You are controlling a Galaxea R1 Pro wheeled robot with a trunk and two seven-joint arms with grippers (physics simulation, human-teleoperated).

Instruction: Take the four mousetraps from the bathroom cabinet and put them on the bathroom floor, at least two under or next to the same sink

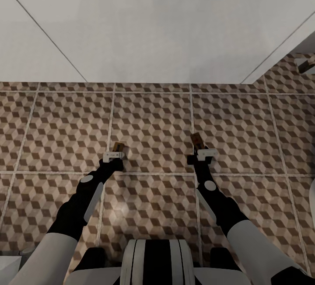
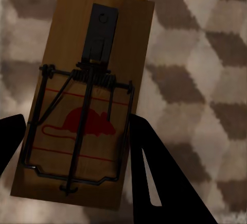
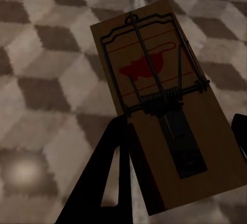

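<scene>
Each gripper holds one mousetrap above the bathroom floor [image 1: 153, 119] with its cube-pattern tiles. My left gripper [image 1: 117, 150] is shut on a tan mousetrap [image 1: 119, 146]. In the left wrist view that mousetrap [image 2: 87, 95] shows its wire bar and red mouse mark, with the dark fingers [image 2: 154, 183] pressing both long edges. My right gripper [image 1: 199, 148] is shut on a second mousetrap [image 1: 196, 138]. The right wrist view shows this mousetrap [image 3: 154, 80] tilted between the fingers [image 3: 110, 162]. The cabinet is out of view. I cannot tell whether the white block ahead is the bathroom sink.
A wide white flat-faced block [image 1: 166, 27] rises at the far edge of the tiles. A small pale object [image 1: 306, 64] lies at the far right. A white curved edge [image 1: 312, 206] shows at the right border. Open tiles spread under and between both arms.
</scene>
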